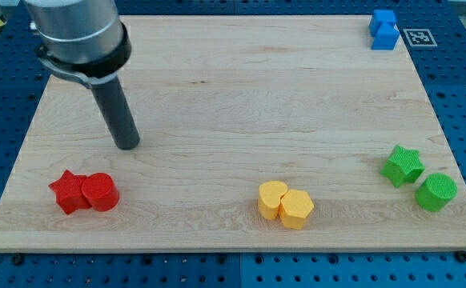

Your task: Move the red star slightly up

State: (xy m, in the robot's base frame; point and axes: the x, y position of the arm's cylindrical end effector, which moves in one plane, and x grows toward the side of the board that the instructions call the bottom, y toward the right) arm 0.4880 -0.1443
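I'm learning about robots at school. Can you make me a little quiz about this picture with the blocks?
1. True or false: my tip is touching the red star.
2. Which block sits right against the red star? A) green cylinder B) red cylinder C) blue block
3. Fill in: the two yellow blocks sit near the view's ______ edge of the wooden board.

Key:
1. False. My tip is above the red pair in the view, with bare board between.
2. B.
3. Bottom.
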